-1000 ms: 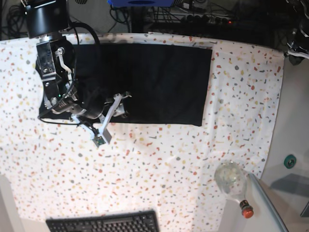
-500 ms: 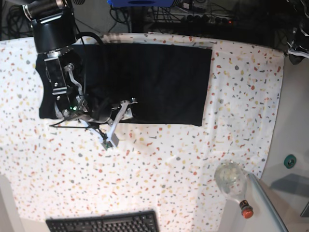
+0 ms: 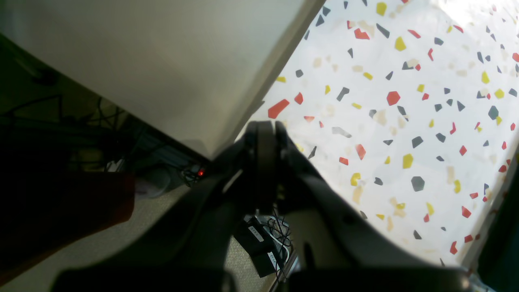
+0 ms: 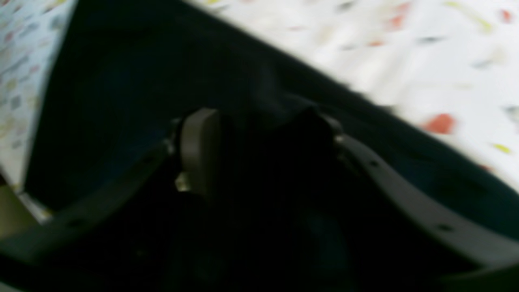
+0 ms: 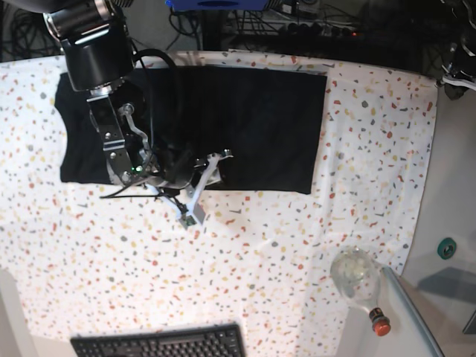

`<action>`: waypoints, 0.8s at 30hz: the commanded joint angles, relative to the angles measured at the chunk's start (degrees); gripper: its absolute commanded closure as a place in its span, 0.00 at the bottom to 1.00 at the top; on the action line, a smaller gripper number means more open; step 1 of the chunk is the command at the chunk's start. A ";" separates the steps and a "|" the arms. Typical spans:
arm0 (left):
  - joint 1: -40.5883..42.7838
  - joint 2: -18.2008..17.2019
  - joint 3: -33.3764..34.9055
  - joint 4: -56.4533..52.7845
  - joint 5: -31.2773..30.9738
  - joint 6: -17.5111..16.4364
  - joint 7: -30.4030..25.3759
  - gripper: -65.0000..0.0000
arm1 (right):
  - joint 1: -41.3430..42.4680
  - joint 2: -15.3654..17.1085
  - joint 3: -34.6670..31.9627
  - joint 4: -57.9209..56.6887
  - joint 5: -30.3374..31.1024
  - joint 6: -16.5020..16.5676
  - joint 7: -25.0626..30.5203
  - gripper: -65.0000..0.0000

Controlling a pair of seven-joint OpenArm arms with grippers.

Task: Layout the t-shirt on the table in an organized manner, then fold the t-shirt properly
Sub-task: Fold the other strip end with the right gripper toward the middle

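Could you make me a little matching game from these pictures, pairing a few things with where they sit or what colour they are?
Things:
1. t-shirt
2. keyboard
3. bottle
4. right hand

Descriptions:
A. clear, red-capped, near the table's corner
B. at the shirt's near edge
C. black, spread flat on the far half
D. at the bottom edge of the base view

Pairs: 1-C, 2-D, 3-A, 4-B

The right wrist view is smeared by blur, but the right gripper (image 4: pixel 259 134) is not yet pinching the t-shirt (image 4: pixel 134 81). In the base view, the arm hides part of the t-shirt's near hem, and the frame's bottom edge crops the keyboard (image 5: pixel 160 343).
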 commanded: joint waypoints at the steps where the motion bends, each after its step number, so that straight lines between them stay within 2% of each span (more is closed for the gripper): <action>1: 0.27 -1.14 -0.32 0.63 -0.68 -0.08 -1.19 1.00 | 1.36 -0.32 0.00 0.36 0.52 0.15 1.31 0.67; 4: -0.08 -1.14 -0.50 -1.84 -0.68 -0.08 -1.19 1.00 | 1.36 -0.32 0.00 0.19 0.52 0.15 1.48 1.00; 20: -0.17 -1.14 -0.41 -3.59 -0.68 -0.08 -1.28 1.00 | 2.76 -0.23 0.26 -0.16 0.52 -0.12 1.04 1.00; 23: -0.17 -1.14 -0.32 -3.59 -0.68 -0.08 -1.28 1.00 | 2.85 -0.32 0.44 0.01 0.52 -0.12 -1.42 1.00; 24: -0.17 -1.14 -0.32 -3.59 -0.68 -0.08 -1.28 1.00 | 2.85 -0.32 0.53 0.45 0.61 -0.12 -2.21 0.89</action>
